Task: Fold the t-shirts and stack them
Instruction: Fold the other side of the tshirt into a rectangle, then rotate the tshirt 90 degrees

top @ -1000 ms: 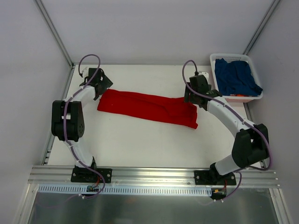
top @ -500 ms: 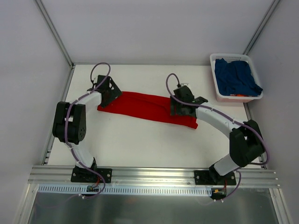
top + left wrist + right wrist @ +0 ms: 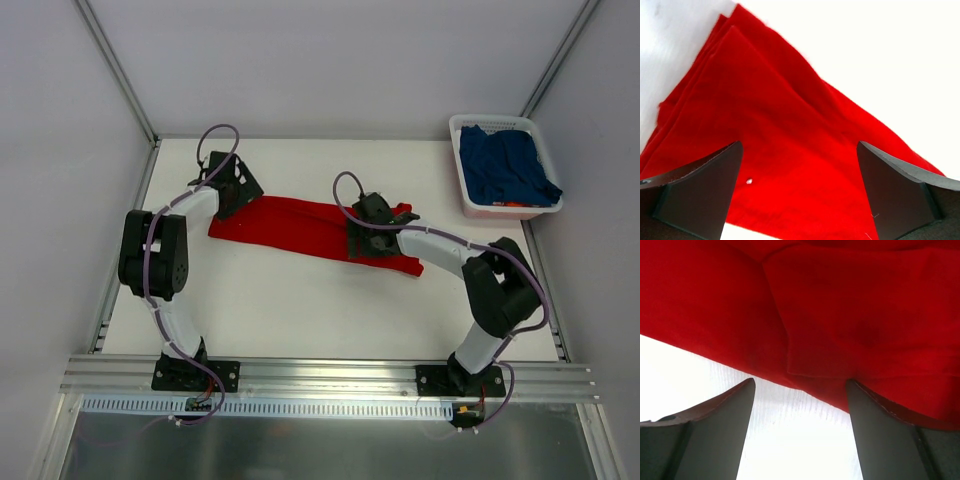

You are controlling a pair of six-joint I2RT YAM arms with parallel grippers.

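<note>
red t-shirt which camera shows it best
The top external view: the whole red t-shirt lies there as a long folded strip on the table. The left wrist view shows only one end with layered edges; the right wrist view shows only an edge with an overlapping flap.

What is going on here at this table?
Two robot arms work on a red t-shirt lying on the table as a long folded strip. The left gripper is open at its left end, the right gripper open near its right end; neither grips cloth. A navy t-shirt lies in the white basket.
</note>
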